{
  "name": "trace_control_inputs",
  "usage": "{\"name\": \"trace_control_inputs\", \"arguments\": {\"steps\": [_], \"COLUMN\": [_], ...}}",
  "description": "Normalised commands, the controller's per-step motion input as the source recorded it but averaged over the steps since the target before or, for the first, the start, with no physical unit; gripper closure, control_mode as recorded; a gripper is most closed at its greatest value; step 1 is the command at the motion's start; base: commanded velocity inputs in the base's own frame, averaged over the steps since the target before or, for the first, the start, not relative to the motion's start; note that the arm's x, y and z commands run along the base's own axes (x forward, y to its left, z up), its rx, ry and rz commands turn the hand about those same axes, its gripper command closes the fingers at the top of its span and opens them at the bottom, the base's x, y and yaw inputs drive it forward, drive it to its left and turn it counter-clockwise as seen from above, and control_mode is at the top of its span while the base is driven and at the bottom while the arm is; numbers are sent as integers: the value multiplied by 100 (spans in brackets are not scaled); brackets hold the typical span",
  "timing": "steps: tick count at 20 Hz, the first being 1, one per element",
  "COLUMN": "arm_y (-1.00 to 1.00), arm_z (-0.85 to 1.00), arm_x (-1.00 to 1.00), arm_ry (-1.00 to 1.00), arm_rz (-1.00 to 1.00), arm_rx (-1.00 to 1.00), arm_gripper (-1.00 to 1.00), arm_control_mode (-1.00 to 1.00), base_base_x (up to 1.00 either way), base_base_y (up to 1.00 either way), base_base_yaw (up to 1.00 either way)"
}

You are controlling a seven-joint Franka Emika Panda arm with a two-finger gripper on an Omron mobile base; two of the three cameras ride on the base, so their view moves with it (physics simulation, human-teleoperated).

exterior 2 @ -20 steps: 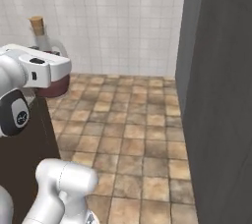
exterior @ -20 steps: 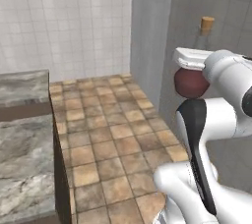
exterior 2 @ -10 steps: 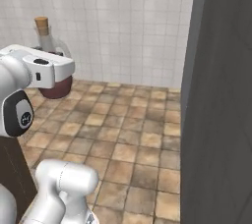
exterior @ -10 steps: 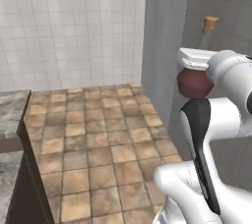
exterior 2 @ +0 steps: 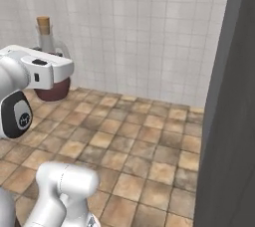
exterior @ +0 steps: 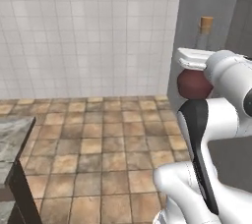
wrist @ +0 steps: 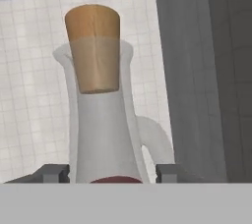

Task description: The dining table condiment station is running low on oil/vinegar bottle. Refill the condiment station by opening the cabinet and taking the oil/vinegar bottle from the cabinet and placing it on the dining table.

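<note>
Here the gripper (wrist: pixel 112 173) sits at the bottom of the hand view, its two fingertips (wrist: pixel 53 173) standing either side of the bottle (wrist: pixel 101 120), one against each flank, so it is closed on the bottle and carrying it upright. Only a sliver of the dark-red body shows at that view's lower edge, the rest cut off; the clear neck, a pale curved handle to its right and the tan cork (wrist: pixel 93 46) take up the middle. In the left base view the bottle (exterior: pixel 193 83) is at centre right, its red body half hidden behind the white hand and its neck hard to make out against the grey behind, the cork near the top right. In the right base view the bottle (exterior 2: pixel 51 87) is at upper left, the body mostly covered by the hand. The table (exterior: pixel 11 139) is cut off at the lower left of the left base view, showing just a corner of marbled top over a dark side, well apart from the bottle. Beyond lies a brown tiled floor (exterior 2: pixel 134 141), then a white tiled wall (exterior: pixel 88 31), and a tall grey panel (exterior 2: pixel 229 121) down the right of the right base view.
</note>
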Motion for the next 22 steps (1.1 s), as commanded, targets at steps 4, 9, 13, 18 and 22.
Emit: {"name": "trace_control_inputs", "arguments": {"steps": [4,9,13,18,22], "arm_y": [0,0,0,0,0], "arm_z": [0,0,0,0,0], "arm_x": [0,0,0,0,0], "arm_ry": [0,0,0,0,0], "arm_rz": [0,0,0,0,0], "arm_rx": [0,0,0,0,0], "arm_gripper": [100,100,100,100,100], "arm_control_mode": [100,100,100,100,100], "base_base_x": [100,100,100,100,100], "base_base_y": [-26,-11,-11,-13,-10], "base_base_yaw": [25,30,50,51,49]}}
